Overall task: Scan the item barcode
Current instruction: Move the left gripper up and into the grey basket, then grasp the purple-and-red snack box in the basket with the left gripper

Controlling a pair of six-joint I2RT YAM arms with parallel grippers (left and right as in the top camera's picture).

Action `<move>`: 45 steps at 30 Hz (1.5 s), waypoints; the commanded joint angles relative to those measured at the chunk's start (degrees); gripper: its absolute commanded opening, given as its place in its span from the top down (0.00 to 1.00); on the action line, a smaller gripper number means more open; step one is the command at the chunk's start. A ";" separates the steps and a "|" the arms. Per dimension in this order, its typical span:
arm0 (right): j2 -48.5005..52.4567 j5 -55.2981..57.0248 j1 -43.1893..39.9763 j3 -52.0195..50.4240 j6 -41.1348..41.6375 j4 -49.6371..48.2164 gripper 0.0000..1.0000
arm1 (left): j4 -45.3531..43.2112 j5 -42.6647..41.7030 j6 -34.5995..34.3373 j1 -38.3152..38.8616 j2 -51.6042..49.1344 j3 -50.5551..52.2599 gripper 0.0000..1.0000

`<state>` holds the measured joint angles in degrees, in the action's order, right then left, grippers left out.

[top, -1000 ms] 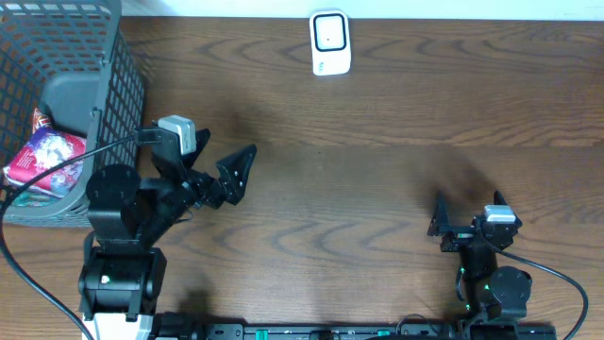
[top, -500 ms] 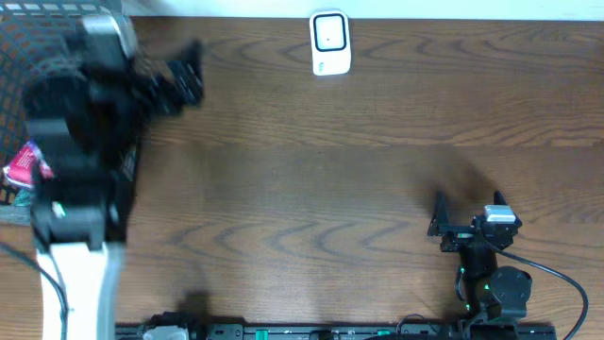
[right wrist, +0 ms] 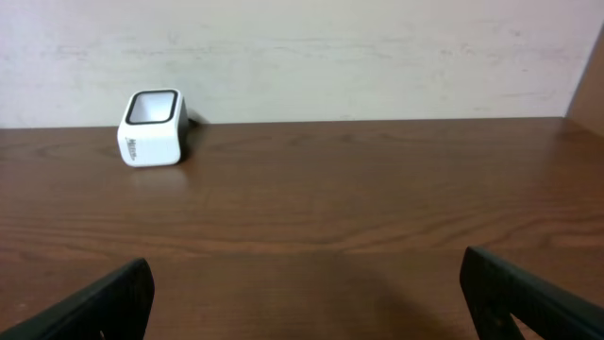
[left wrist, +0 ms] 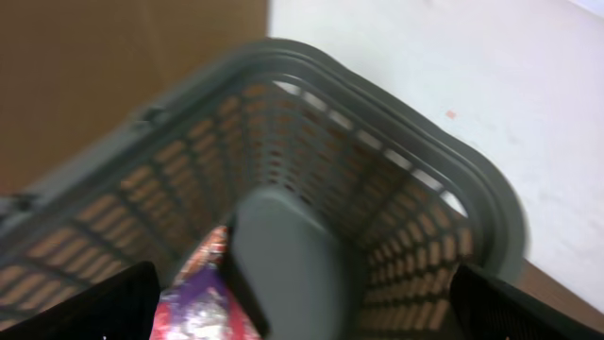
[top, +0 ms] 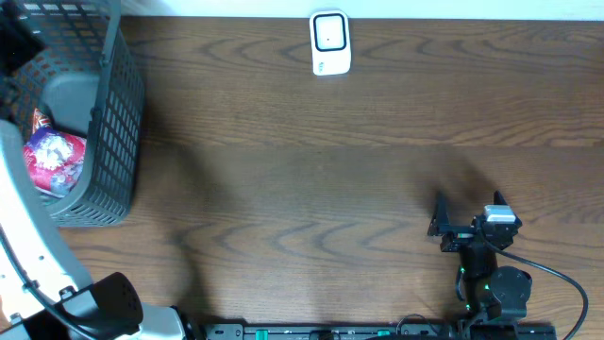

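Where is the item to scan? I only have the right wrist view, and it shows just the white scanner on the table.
Observer: In the grey mesh basket on the left arm's side; a purple and red packet lies inside it.
Operator: Is the left claw holding it?
Observer: No, the left claw is open above the basket, with nothing in it.

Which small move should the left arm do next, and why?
Probably lower the open left pincer into the basket toward the purple packet. It hangs above the basket holding nothing, and nothing lies before the scanner.
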<state>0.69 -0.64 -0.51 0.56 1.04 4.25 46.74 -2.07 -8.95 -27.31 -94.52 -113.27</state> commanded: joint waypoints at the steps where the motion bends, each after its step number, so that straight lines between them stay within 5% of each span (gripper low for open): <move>1: -0.37 0.09 0.17 -0.26 0.83 0.04 0.01 | 0.72 1.05 0.57 -2.05 0.02 -1.92 0.02; 10: -0.37 0.09 0.17 -0.26 0.81 0.04 0.01 | 3.63 3.02 3.76 -3.23 -1.31 -0.52 0.02; 17: -0.37 0.09 0.17 -0.26 0.81 0.04 0.01 | 11.43 12.48 -3.85 -5.97 -6.32 -0.52 0.02; 24: -0.37 0.09 0.17 -0.26 0.81 0.04 0.01 | 18.27 13.81 -4.11 -7.39 -12.02 -0.52 0.02; 31: -0.37 0.09 0.17 -0.26 0.83 0.04 0.01 | 23.34 15.21 -12.90 -7.65 -17.62 -0.50 0.02; 45: -0.37 0.09 0.17 -0.26 0.81 0.04 0.01 | 26.27 15.19 -16.63 -8.07 -25.35 0.42 0.02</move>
<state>0.69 -0.64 -0.51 0.56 1.04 4.25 72.23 12.21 -22.74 -34.59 -118.56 -113.71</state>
